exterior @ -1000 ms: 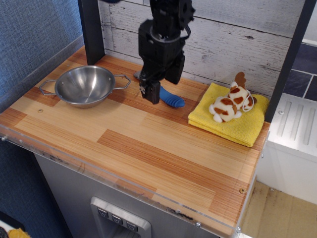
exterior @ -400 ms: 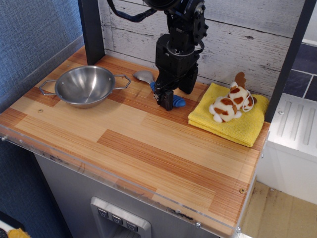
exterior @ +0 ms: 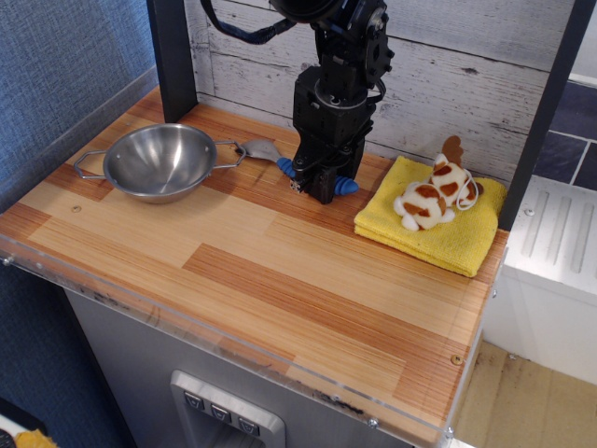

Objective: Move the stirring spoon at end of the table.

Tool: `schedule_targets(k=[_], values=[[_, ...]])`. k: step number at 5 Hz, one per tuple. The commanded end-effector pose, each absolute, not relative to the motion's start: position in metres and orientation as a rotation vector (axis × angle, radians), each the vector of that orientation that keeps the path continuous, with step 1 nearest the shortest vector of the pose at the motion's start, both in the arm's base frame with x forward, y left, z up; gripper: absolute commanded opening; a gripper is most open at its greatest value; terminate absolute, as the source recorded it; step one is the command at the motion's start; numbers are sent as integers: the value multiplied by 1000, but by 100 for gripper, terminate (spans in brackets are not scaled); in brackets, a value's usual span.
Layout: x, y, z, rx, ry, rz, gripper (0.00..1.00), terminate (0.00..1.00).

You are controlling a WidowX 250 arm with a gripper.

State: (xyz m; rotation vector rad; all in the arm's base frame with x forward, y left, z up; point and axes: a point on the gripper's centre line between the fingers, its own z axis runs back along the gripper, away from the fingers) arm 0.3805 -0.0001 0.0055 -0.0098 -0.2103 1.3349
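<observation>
At the far side of the striped wood-plank worktop [exterior: 252, 271], the blue-handled silver stirring spoon [exterior: 280, 161] is clamped by the black pincer [exterior: 320, 184].

Looks like a mock kitchen in a lab: striped wood-plank table [exterior: 280, 280] with clear acrylic edge atop a grey metal cabinet [exterior: 168, 373], whitewashed plank backdrop [exterior: 448, 84] far, blue fabric wall [exterior: 56, 56] left.
</observation>
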Motion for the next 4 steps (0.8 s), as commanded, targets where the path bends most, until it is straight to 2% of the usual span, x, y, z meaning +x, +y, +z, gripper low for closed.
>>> schedule_targets(k=[1,4], values=[[381,0,15,-27,-224,1366,0,0],[399,9,48,-35,-316,1327,0,0]])
